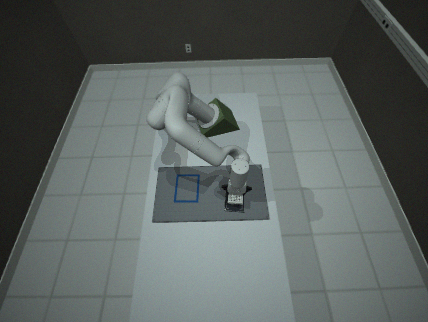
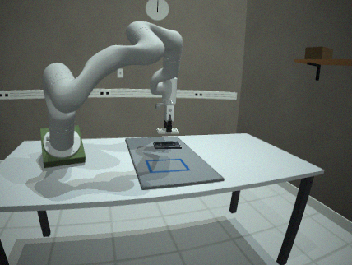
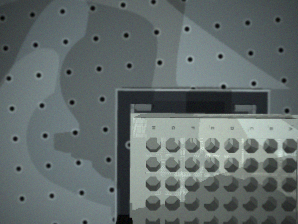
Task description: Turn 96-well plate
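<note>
The white 96-well plate (image 3: 215,172) fills the lower right of the wrist view, with its rows of wells facing up. My gripper (image 2: 168,128) is shut on the plate (image 2: 164,131) and holds it level a little above the dark plate nest N1 (image 2: 167,145). In the wrist view the nest's black frame (image 3: 192,97) with its pale corner locators shows beyond the plate's far edge. From above, the plate (image 1: 234,200) hangs under the wrist over the nest at the right of the grey mat (image 1: 210,194). I cannot make out the cut-off corner or the A1 mark.
A blue rectangle outline (image 1: 187,188) is marked on the left part of the mat, also in the side view (image 2: 167,165). The arm's green base block (image 2: 62,153) stands at the table's left end. The mat has a grid of small dark holes.
</note>
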{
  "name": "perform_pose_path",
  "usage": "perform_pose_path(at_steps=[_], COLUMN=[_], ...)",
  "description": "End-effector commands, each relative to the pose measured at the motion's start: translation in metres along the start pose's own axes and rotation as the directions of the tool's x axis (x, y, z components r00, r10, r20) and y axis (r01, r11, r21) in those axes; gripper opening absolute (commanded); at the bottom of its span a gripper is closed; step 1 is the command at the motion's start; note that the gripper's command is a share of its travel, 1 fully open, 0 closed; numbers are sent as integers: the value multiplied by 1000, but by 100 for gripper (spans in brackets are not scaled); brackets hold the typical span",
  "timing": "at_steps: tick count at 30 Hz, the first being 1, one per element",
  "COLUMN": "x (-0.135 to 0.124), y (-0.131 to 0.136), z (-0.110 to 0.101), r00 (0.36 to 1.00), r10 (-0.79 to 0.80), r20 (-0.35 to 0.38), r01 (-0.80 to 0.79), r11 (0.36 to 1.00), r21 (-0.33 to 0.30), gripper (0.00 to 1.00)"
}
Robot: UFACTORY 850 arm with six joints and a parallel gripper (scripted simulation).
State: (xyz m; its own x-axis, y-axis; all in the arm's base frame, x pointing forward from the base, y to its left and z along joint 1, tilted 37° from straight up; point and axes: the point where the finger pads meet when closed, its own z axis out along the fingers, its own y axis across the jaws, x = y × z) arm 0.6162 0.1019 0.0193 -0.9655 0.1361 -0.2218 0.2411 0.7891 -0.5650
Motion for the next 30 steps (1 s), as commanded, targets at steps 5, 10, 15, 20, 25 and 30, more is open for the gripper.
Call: perform_pose_path(at_steps=[5, 10, 15, 20, 25, 30], x=[-1, -1, 2, 4, 6, 9], y=[0, 0, -16, -26, -42, -59], z=[-2, -2, -2, -1, -1, 0], r00=[1000, 1000, 997, 997, 997, 997], r10=[1, 1, -74, -74, -74, -74], r20=[1, 1, 1, 1, 1, 1], r01=[-1, -1, 74, 74, 74, 74], r11=[1000, 1000, 997, 997, 997, 997], r21=[-1, -1, -1, -1, -1, -1], gripper=[0, 0, 0, 0, 0, 0])
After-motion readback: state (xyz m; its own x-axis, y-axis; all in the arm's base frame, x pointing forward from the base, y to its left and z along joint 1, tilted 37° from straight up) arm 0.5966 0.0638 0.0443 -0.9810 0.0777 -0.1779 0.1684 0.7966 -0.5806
